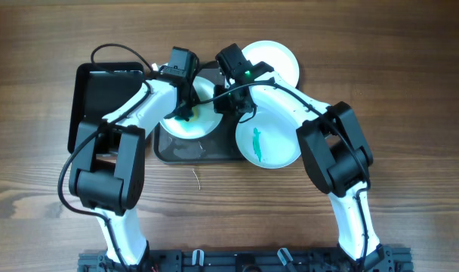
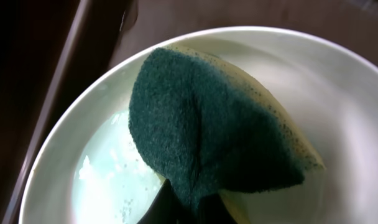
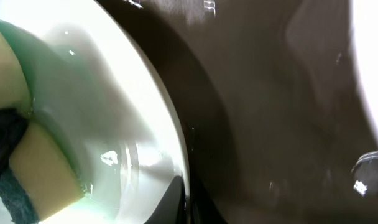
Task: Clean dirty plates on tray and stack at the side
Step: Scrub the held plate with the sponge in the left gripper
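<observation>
A white plate [image 1: 190, 125] lies on the left part of the dark-grey tray [image 1: 214, 155]. My left gripper [image 1: 184, 107] is shut on a teal-and-yellow sponge [image 2: 207, 124] and presses it onto this wet plate [image 2: 338, 93]; its fingertips [image 2: 189, 208] are mostly hidden by the sponge. My right gripper [image 1: 231, 102] is shut on the plate's right rim [image 3: 170, 143], with its fingers [image 3: 186, 199] pinching it. The sponge also shows in the right wrist view [image 3: 40, 168]. A second white plate [image 1: 269, 140] with a teal smear lies on the tray's right part. A third pale plate [image 1: 278, 64] lies behind it.
A smaller, deeper black tray [image 1: 101, 94] stands at the left, next to the grey tray. A cable [image 1: 112, 49] loops over it. The tray floor [image 3: 270, 124] beside the held plate is wet. Bare wooden table [image 1: 411, 91] lies around.
</observation>
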`<act>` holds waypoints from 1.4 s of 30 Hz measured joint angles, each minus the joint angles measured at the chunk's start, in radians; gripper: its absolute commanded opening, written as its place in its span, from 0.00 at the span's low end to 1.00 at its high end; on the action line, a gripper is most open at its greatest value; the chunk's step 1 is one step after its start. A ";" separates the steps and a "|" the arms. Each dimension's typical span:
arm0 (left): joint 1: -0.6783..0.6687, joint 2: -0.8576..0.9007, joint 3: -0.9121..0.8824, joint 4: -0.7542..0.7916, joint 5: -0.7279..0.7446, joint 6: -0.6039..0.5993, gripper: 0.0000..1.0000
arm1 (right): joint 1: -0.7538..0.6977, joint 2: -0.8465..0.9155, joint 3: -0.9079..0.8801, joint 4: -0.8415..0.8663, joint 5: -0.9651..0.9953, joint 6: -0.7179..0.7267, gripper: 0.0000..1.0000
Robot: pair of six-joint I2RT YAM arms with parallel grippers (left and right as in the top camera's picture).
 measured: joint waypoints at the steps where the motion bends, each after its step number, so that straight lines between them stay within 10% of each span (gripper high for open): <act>1: -0.002 -0.002 0.002 -0.023 0.008 0.000 0.04 | -0.001 0.000 0.002 -0.016 -0.010 0.000 0.04; 14: 0.000 -0.003 -0.007 -0.013 0.432 0.332 0.04 | -0.021 0.000 0.003 -0.053 -0.047 0.000 0.04; 30: -0.014 0.006 0.056 -0.205 -0.039 0.028 0.04 | -0.021 0.000 0.003 -0.047 -0.044 0.000 0.05; 42: -0.007 0.014 0.059 -0.088 0.529 0.339 0.04 | -0.022 0.000 0.003 -0.047 -0.044 0.000 0.04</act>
